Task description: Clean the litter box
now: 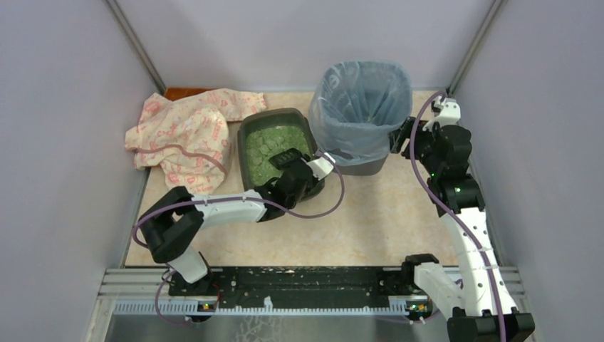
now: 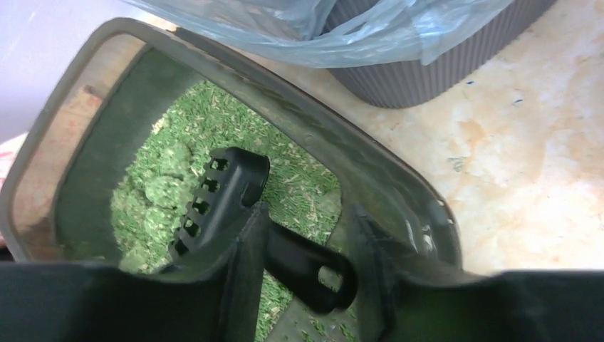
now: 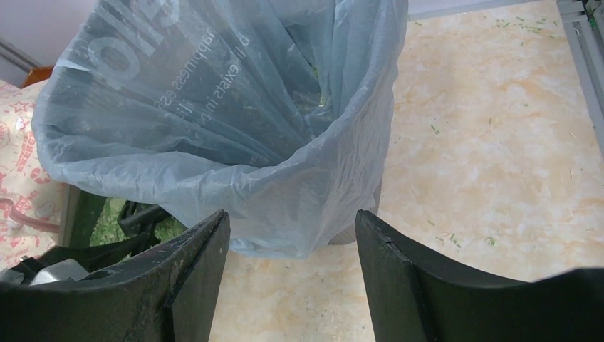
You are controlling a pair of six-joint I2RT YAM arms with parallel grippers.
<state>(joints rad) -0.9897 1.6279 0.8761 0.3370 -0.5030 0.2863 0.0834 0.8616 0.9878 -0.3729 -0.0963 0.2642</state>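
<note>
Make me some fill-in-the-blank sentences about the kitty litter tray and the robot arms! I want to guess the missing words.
1. The litter in the litter box is coloured ____.
2. Between the fingers of the left gripper lies the handle of the black ____.
3. The bin beside the litter box is lined with a blue-grey plastic ____.
4. The right gripper is open and holds ____.

Missing words: green; scoop; bag; nothing.
</note>
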